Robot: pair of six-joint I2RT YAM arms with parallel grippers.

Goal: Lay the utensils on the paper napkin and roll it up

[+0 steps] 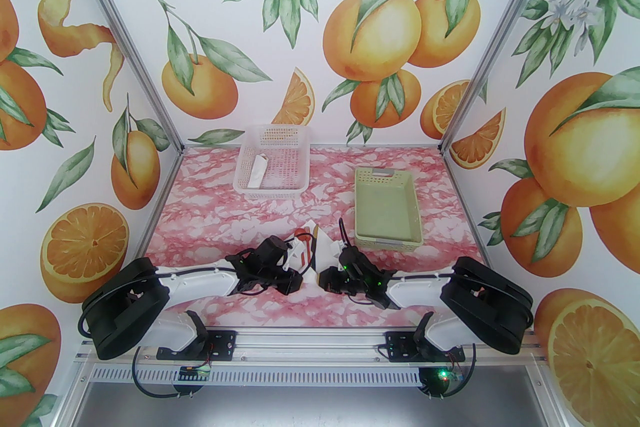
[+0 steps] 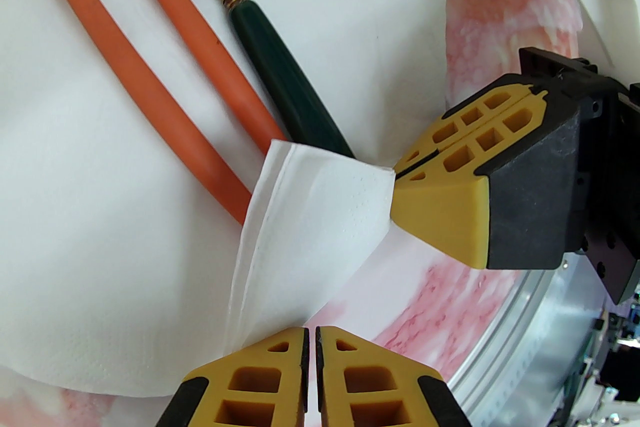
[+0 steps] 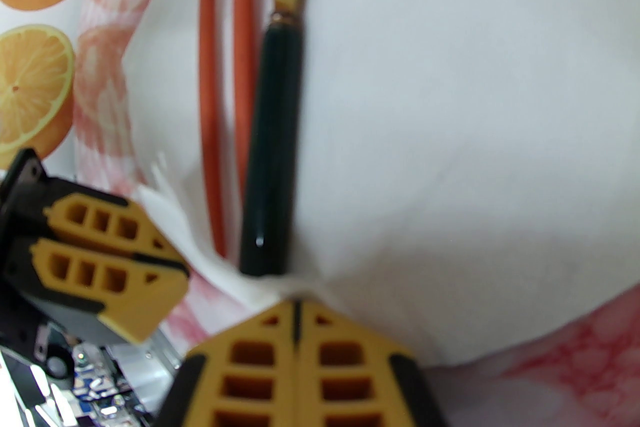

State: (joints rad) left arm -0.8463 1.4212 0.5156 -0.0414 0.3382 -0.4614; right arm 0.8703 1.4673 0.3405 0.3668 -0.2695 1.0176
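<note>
The paper napkin (image 1: 327,249) (image 2: 90,225) (image 3: 450,139) lies flat on the pink table, just ahead of both arms. On it, side by side, rest the red-orange spoon (image 2: 125,64), the orange fork handle (image 2: 200,39) and the dark-handled knife (image 2: 290,84) (image 3: 272,139). The napkin's near edge is folded up over the handle ends. My left gripper (image 1: 301,278) (image 2: 310,331) (image 3: 180,265) and right gripper (image 1: 320,276) (image 2: 400,172) (image 3: 296,305) nearly meet there. Each is shut on that raised flap, about a finger's width apart.
A white mesh basket (image 1: 295,184) at the back left holds a slim white paper roll (image 1: 256,174). A pale green basket (image 1: 415,220) stands to the right of the napkin. The metal rail (image 1: 310,357) runs along the table's near edge, right behind the grippers.
</note>
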